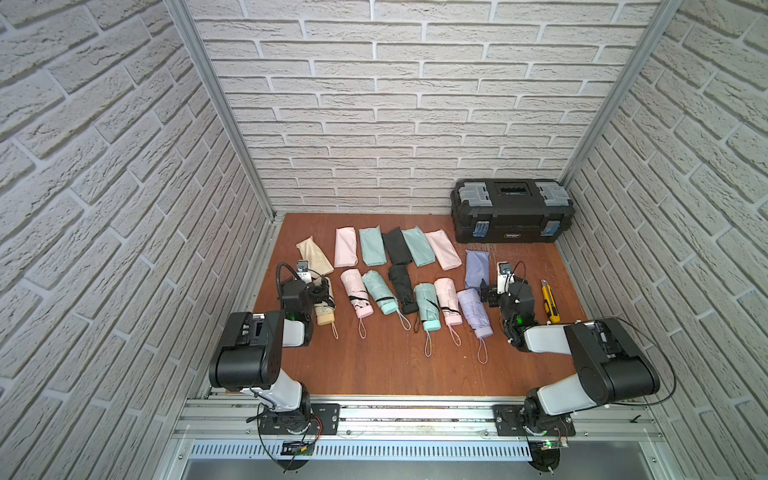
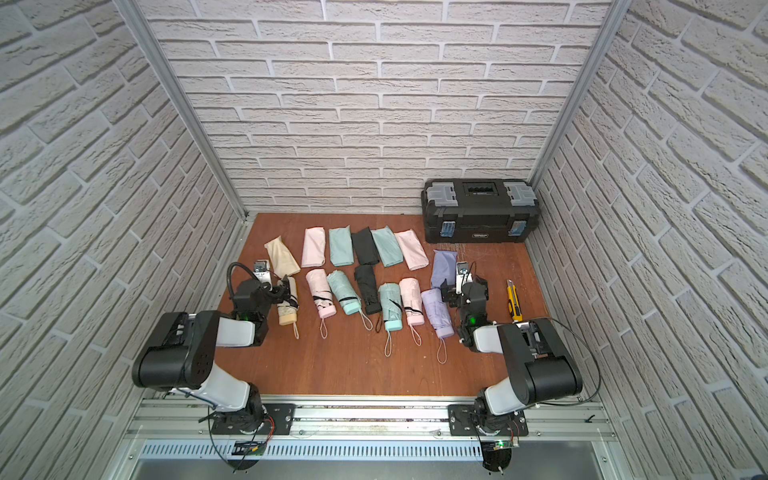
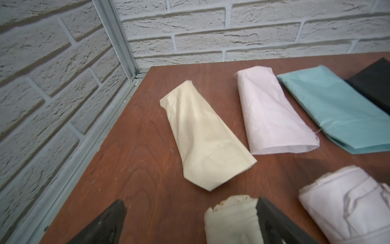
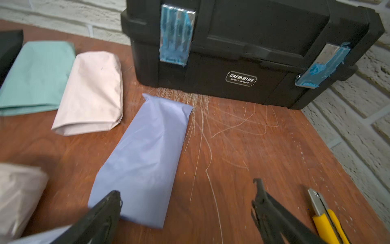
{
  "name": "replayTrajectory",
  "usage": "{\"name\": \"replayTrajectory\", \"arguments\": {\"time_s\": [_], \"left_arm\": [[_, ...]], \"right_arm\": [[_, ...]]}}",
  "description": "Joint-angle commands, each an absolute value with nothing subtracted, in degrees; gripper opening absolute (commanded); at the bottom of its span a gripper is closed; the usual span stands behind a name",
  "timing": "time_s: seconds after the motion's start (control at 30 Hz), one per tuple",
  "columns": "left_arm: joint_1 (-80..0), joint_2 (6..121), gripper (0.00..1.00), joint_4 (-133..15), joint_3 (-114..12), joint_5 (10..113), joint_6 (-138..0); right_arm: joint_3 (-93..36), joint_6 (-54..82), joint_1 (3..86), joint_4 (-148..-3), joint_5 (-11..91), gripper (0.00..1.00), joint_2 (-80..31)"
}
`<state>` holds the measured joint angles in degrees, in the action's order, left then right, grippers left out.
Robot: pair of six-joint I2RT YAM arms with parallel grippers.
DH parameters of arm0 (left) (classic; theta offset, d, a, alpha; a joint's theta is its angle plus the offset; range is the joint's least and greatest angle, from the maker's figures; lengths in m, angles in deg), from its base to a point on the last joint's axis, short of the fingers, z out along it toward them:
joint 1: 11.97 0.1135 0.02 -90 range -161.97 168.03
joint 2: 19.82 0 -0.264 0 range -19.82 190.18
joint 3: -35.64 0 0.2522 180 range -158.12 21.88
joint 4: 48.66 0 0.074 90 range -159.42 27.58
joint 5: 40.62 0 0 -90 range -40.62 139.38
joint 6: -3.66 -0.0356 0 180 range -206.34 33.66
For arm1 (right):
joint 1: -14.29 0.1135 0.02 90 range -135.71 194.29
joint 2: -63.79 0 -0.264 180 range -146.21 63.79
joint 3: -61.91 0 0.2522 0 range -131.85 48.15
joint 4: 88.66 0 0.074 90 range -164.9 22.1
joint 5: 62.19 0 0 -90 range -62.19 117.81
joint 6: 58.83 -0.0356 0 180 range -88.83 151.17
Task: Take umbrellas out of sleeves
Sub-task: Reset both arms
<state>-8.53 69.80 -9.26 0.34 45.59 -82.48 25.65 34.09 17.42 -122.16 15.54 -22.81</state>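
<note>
Brick-patterned walls [image 1: 415, 124] box in a brown bench [image 1: 374, 365]; across it, seven flat sleeves [image 1: 372, 247] line the far row, seven bare umbrellas [image 1: 428, 305] the nearer, each by its own colour, so the job looks finished; left fingers [image 3: 105, 221] spread wide astride the beige umbrella [image 3: 232, 221], clamping nothing; right fingers [image 4: 272, 211] gape over an end of the lilac sleeve [image 4: 145, 158].

Only legible txt: "GREENER" on oval badge [image 4: 241, 78], front wall of black toolbox [image 4: 242, 52], right wrist view. Smaller line under it too blurry. Both top views: badge too small to read.
</note>
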Motion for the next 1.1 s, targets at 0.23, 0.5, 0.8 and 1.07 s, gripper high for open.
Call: {"name": "replayTrajectory", "arguments": {"time_s": [0.23, 0.5, 0.8, 1.07], "left_arm": [[-5.91, 69.53, 0.98, -9.06, 0.81, 48.97, -78.70], [-4.82, 69.65, 0.98, -11.04, -0.37, 53.51, -79.32], [-4.59, 69.89, 0.98, -11.30, -0.59, 54.28, -79.47], [-4.40, 69.96, 0.98, -10.19, -0.22, 61.65, -81.99]], "right_arm": [[24.51, 30.80, 15.00, -119.41, 18.36, 1.00, -22.16], [23.87, 31.08, 14.48, -118.59, 20.66, 1.00, -22.45], [23.53, 31.26, 14.49, -118.15, 21.24, 1.00, -22.67], [23.67, 32.05, 14.57, -118.23, 22.89, 1.00, -22.51]]}}
